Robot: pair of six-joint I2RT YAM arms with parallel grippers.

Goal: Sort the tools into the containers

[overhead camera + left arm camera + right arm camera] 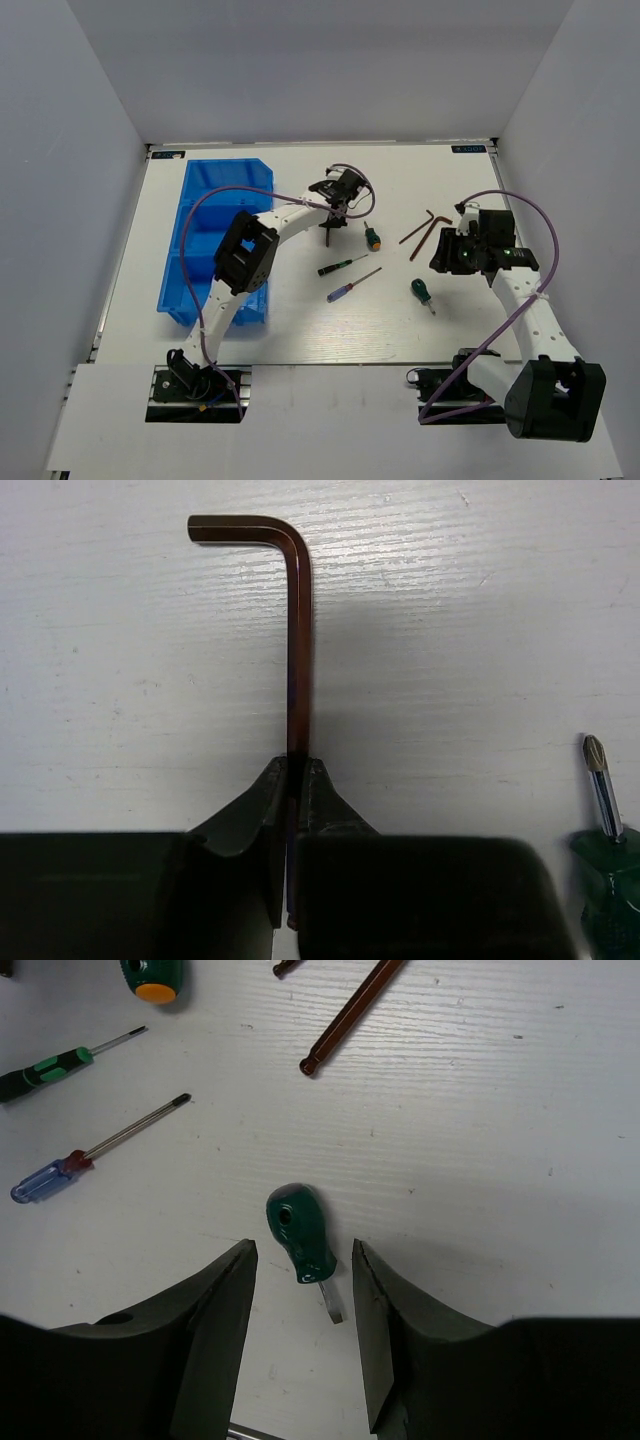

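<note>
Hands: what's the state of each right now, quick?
Left hand: closed on the hex key, pinching its long shaft.
Right hand: open, in the air well above and to the side of the stubby green screwdriver, holding nothing.

Saw translucent blue bin [200, 215] at far left: rectangular, open-topped, long axis running near-to-far. Found one dark L-shaped hex key [298, 640] pinched by its long leg in the closed left gripper [297, 767], short leg bent off at the far tip. Counted two more hex keys [424, 242] right of centre, lying close together. Spotted orange-ended stubby screwdriver [372, 238] just left of them. Logged green slim screwdriver [340, 266] and purple slim screwdriver [352, 285] side by side, roughly parallel, tips toward far right. Placed plain green stubby screwdriver [421, 292] right of those, lying flat, apart from the rest.
</note>
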